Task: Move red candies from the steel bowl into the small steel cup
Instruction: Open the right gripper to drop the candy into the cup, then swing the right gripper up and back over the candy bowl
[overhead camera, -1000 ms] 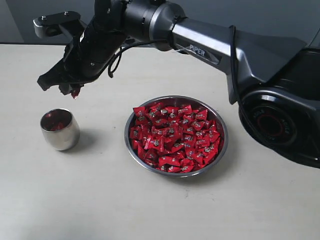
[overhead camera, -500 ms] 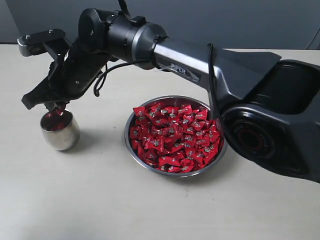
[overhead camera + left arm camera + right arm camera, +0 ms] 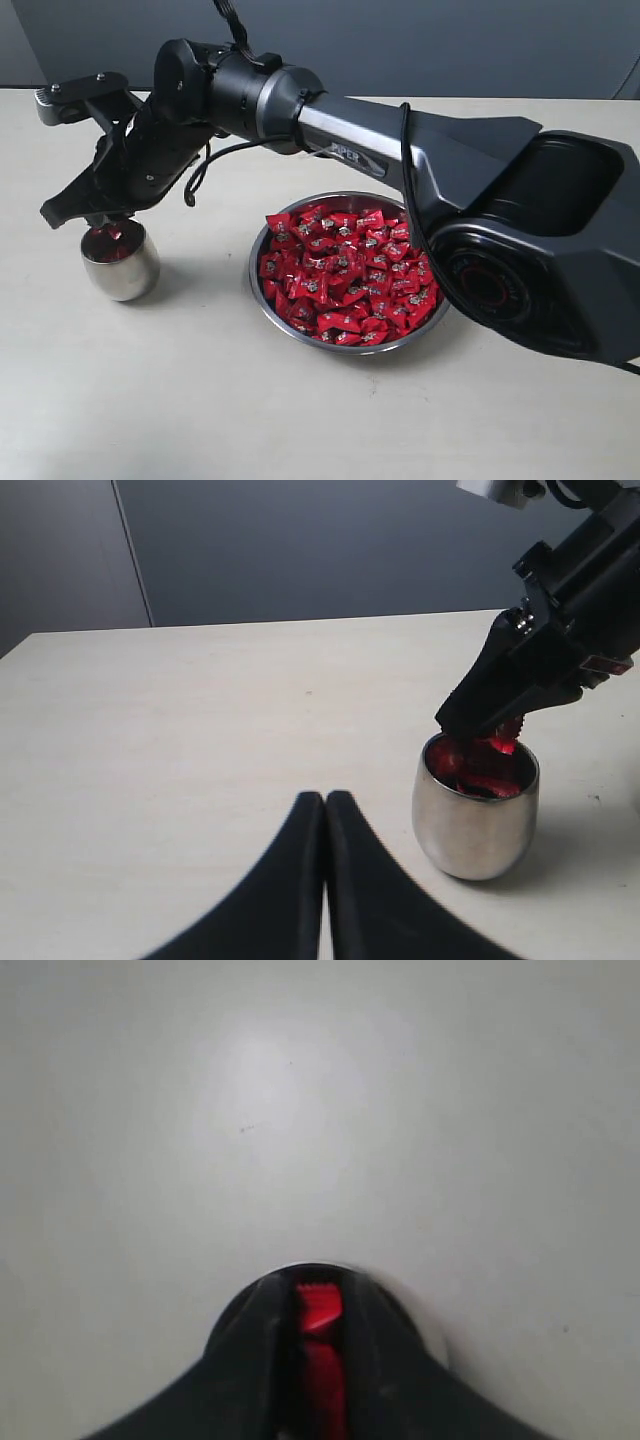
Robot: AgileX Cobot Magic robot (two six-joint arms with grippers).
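Observation:
The steel bowl (image 3: 437, 247) in mid-table is heaped with red candies (image 3: 347, 275). Left of it stands the small steel cup (image 3: 121, 268), with a few red candies inside. My right gripper (image 3: 105, 220) reaches across and hangs just over the cup's mouth, shut on one red candy (image 3: 320, 1312). The left wrist view shows the same: black right fingers (image 3: 520, 675) at the cup (image 3: 474, 825) rim, a red wrapper (image 3: 503, 742) at their tips. My left gripper (image 3: 325, 798) is shut and empty, held well above the table. It does not show in the exterior view.
The pale tabletop (image 3: 180, 400) stretches in front of the cup and bowl. My right arm's elbow and upper links fill the right side, raised to the right of the bowl. A dark wall (image 3: 400, 40) runs along the back edge.
My right gripper carried the candy left and down, from above and behind the cup to right over its mouth. Over the last half second it barely moved.

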